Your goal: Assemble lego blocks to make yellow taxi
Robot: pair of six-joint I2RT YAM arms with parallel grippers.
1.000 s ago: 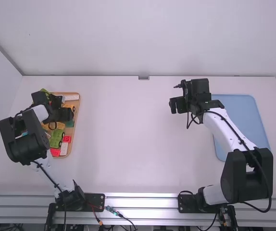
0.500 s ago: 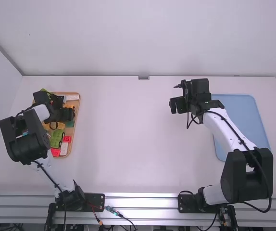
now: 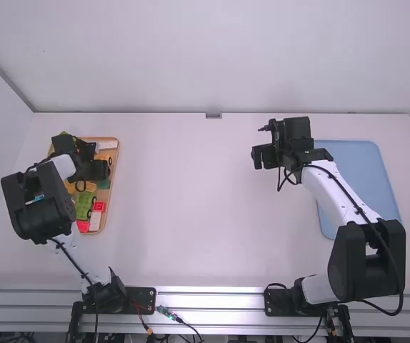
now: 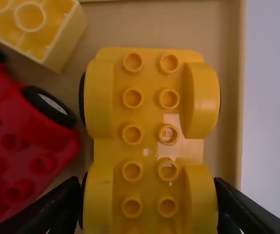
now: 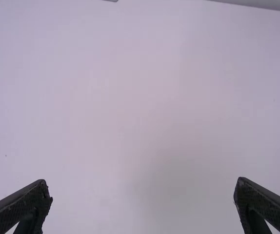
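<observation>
Over the wooden tray at the left, my left gripper points down. In the left wrist view, that left gripper has its fingers at both sides of a yellow wheeled car base, not yet shut on it. The base lies level, studs up, beside the tray wall. A red wheeled base and a pale yellow block lie near it. My right gripper is over the table right of the middle; in the right wrist view the right gripper stands open around nothing.
Green, red and white blocks lie in the tray's near part. A blue board lies at the right, partly under the right arm. White walls rise behind the table and along its left side.
My left gripper and forearm have shifted very slightly to the right over the tray. The right arm has kept still.
</observation>
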